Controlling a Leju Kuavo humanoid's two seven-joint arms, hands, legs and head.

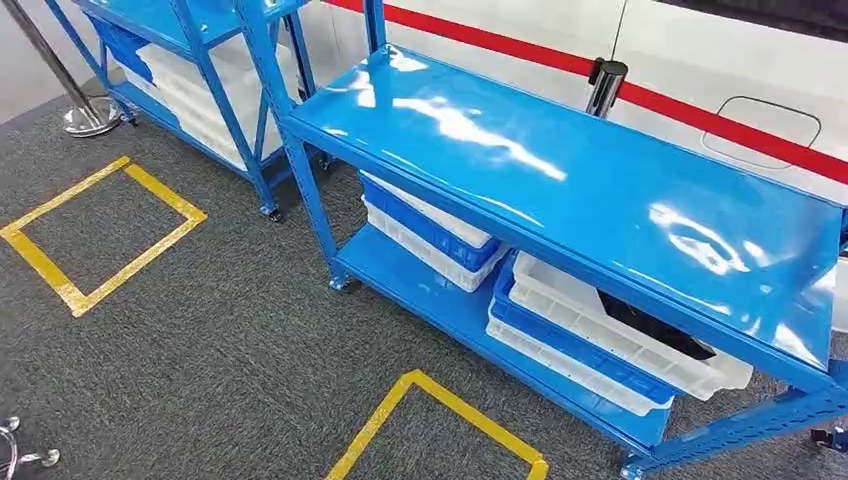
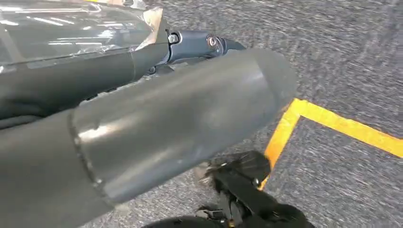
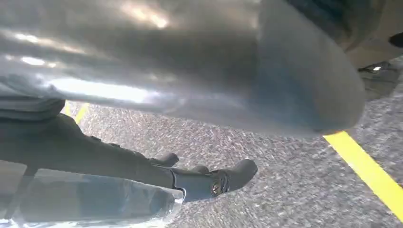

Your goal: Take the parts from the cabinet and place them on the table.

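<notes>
Left hand [image 2: 142, 57] and right hand [image 3: 209, 183] both open and empty; blue table [image 1: 560, 170] ahead, crates [image 1: 600, 330] on its lower shelf; no legible writing.

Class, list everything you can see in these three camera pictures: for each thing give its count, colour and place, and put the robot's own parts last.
Shelf racks: two, blue, on the carpet; the nearer has a bare glossy top.
Crates: stacked, white and blue, on the racks' lower shelves; number unclear.
Dark item: one, black, in the nearest top crate.
Floor tape squares: two, yellow, on the grey carpet.
Stanchion posts: two, chrome, one behind the nearer rack, one at the far left.
Left hand: dark fingers holding nothing.
Right hand: dark fingers holding nothing.
</notes>
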